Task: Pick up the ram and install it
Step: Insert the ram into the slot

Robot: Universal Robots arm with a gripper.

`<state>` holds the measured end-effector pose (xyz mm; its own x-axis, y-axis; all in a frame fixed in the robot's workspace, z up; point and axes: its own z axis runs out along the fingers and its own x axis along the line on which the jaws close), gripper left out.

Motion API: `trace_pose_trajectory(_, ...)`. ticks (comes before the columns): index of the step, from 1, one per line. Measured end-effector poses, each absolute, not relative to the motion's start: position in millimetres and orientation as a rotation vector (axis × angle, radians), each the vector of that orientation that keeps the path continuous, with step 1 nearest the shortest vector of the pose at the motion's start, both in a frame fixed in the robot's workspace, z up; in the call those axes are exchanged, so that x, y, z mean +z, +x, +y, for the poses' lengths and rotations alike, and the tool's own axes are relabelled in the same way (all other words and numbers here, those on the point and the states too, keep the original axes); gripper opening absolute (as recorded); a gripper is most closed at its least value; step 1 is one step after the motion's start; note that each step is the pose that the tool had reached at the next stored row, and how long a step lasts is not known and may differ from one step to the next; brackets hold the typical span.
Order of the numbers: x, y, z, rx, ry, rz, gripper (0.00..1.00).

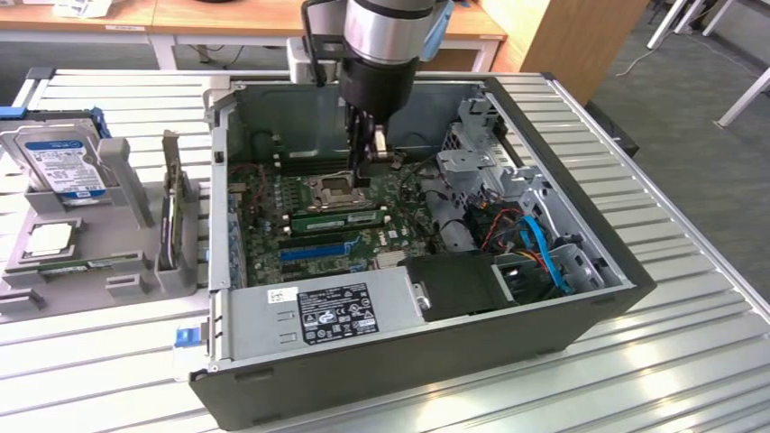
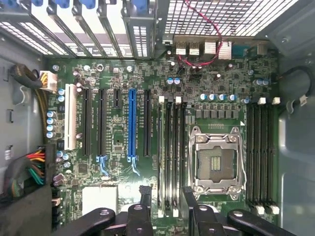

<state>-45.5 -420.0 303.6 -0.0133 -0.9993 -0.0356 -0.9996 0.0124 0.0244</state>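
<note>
The ram (image 1: 339,217) is a long green stick with black chips, standing on edge in a slot of the motherboard (image 1: 361,236) inside the open computer case. In the wrist view the ram (image 2: 161,157) appears edge-on as a pale narrow strip in the slot nearest the blue connector. My gripper (image 1: 375,165) hangs inside the case just above it, beside the empty processor socket (image 1: 334,190). The gripper (image 2: 167,195) is open, its two black fingers (image 2: 145,196) standing either side of the ram's line with nothing held between them.
The case walls (image 1: 219,180) surround the arm, with the power supply (image 1: 325,311) in front and a drive cage with cables (image 1: 506,207) to the exterior view's right. A grey tray (image 1: 121,280) at the exterior view's left holds a hard drive (image 1: 60,162), a processor chip (image 1: 50,236) and a thin green board (image 1: 90,264).
</note>
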Motion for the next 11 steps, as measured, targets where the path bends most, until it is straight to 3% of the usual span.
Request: trace_pose_trajectory(11,322.9,-45.5,-420.0,0.066,-2.201,2.229,0.37)
